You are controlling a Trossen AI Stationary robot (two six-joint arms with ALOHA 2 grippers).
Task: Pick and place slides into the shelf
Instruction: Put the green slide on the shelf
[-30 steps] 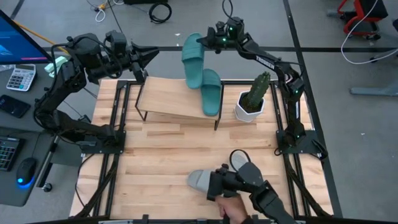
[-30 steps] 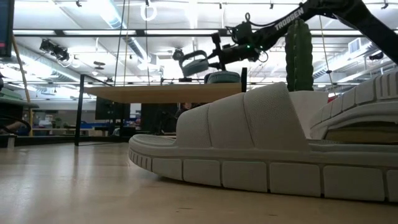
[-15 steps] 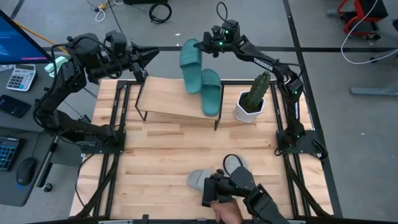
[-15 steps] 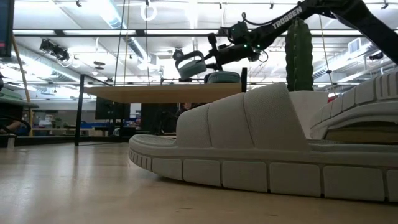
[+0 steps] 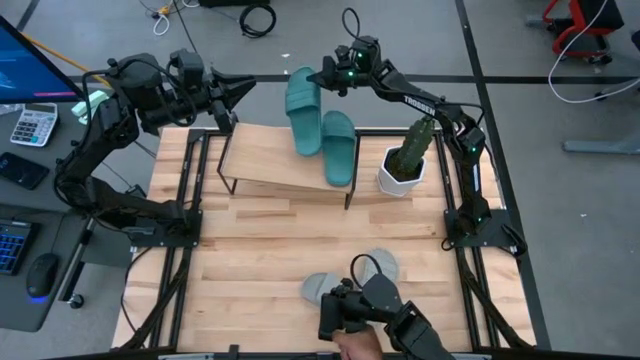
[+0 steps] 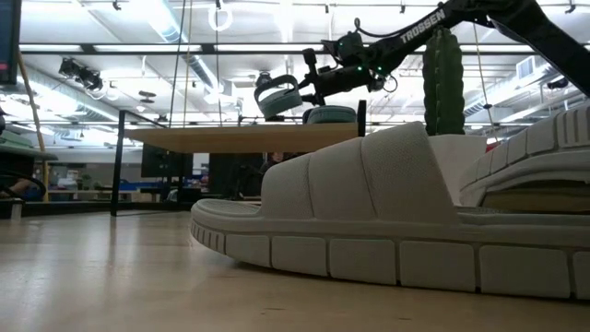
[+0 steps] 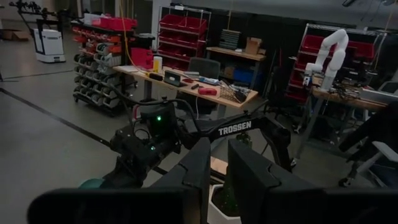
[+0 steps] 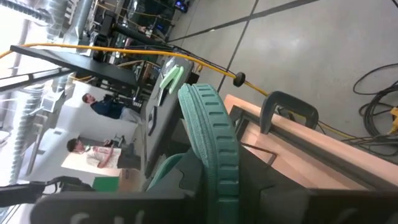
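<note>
The right pincer [image 5: 322, 78], clenched on a teal slide [image 5: 303, 111], holds it over the shelf [image 5: 275, 156] beside its mate [image 5: 339, 146]; lowering it flat and parallel seems wisest, while the left pincer [image 5: 240, 92], nearly closed and empty, waits.

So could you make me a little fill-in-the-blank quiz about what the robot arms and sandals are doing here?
1. The right gripper holds a ____ slide in the air above the shelf.
2. The other teal slide lies on the ____.
3. The white pot beside the shelf holds a ____.
4. The two slides near the table's front edge are ____ in colour.

Missing words: teal; shelf; cactus; grey
</note>
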